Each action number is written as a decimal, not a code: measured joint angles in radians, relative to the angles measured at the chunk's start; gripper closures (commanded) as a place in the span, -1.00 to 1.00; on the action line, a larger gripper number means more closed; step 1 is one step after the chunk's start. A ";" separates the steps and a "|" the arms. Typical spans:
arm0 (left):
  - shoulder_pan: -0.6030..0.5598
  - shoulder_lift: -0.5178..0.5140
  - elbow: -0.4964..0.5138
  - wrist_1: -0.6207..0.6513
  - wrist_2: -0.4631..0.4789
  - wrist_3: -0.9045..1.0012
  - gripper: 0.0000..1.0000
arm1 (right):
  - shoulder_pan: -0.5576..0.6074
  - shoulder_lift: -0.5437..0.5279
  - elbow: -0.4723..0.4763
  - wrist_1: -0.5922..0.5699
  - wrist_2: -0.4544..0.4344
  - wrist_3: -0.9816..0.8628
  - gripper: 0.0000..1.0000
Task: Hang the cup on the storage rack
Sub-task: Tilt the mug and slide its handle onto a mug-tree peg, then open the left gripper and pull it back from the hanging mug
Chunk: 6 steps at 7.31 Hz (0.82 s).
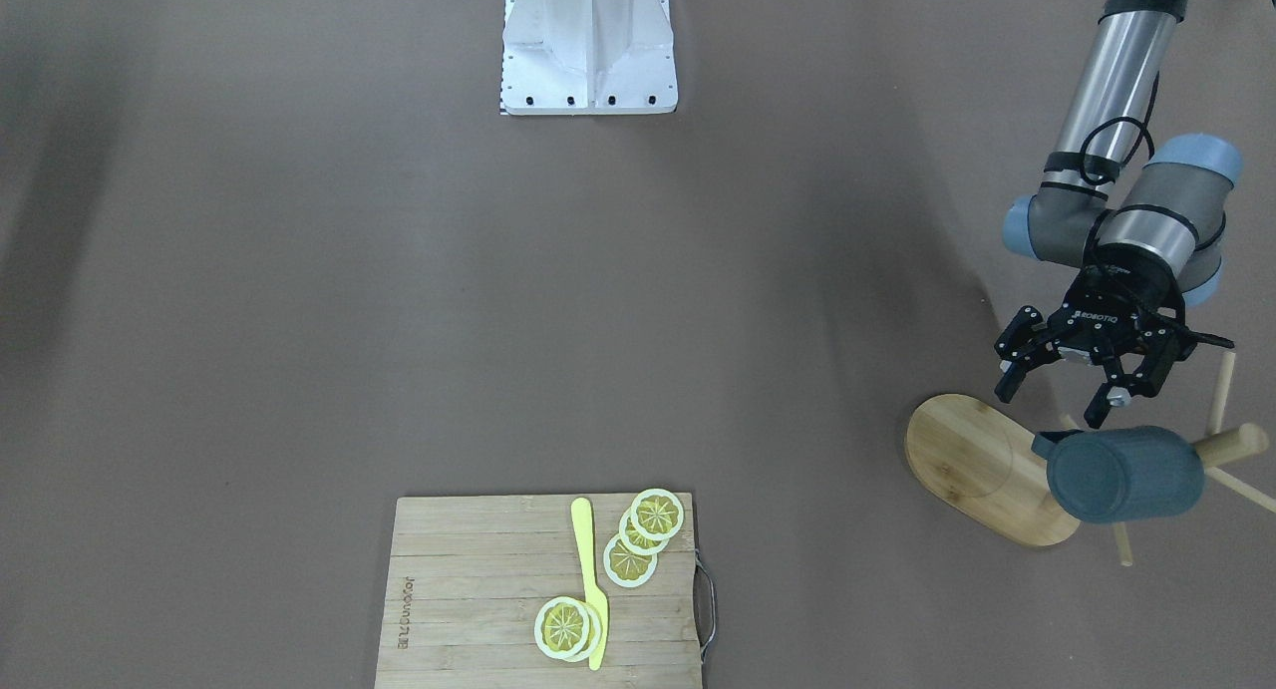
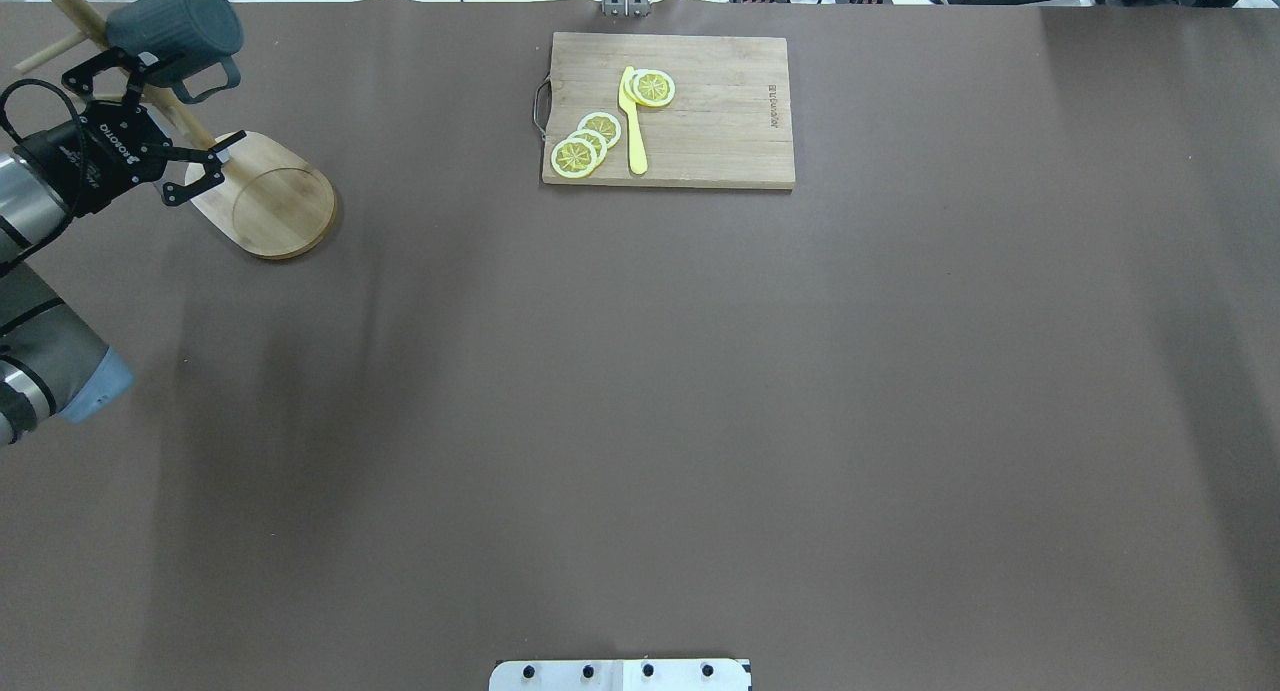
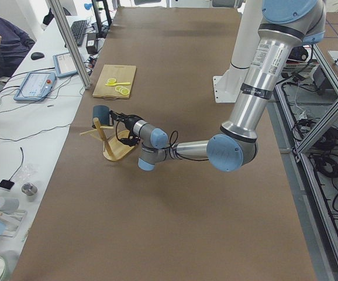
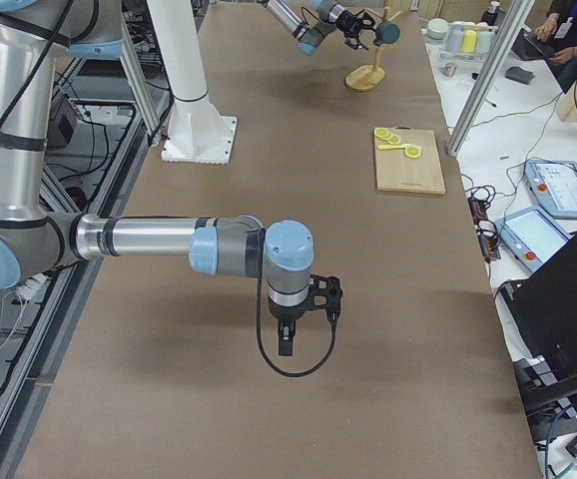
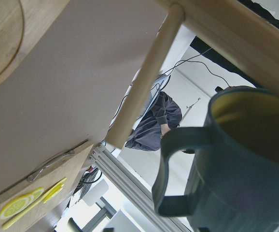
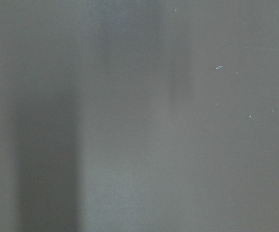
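Note:
The dark teal cup [image 1: 1126,475] sits tilted high on the bamboo storage rack [image 1: 972,460], against its post and pegs. In the left wrist view the cup [image 5: 236,164] shows its olive inside, and no peg [image 5: 144,82] passes through its handle. My left gripper [image 1: 1055,400] is open and empty, just beside the cup on the robot's side and apart from it. From overhead the cup [image 2: 175,26] is above the rack's oval base [image 2: 270,196], with the left gripper [image 2: 172,113] next to it. My right gripper [image 4: 290,319] hangs over bare table far away, empty; I cannot tell whether it is open.
A wooden cutting board [image 1: 478,589] with lemon slices [image 1: 648,524] and a yellow knife [image 1: 590,589] lies at the table's far middle edge. The robot's white base [image 1: 588,41] stands at the near edge. The rack is close to the table's left end.

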 measured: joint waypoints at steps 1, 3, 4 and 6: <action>0.002 0.006 -0.006 -0.013 -0.001 0.002 -0.97 | 0.000 0.000 0.000 0.000 0.000 0.000 -1.00; 0.004 0.029 -0.041 -0.036 -0.004 0.004 -0.97 | 0.000 0.000 0.000 0.000 0.000 0.000 -1.00; 0.004 0.041 -0.075 -0.041 -0.005 0.005 -0.97 | 0.000 0.000 0.000 0.000 0.000 0.000 -1.00; 0.005 0.087 -0.161 -0.047 -0.005 0.013 -0.97 | 0.000 -0.001 0.000 0.000 0.000 0.000 -1.00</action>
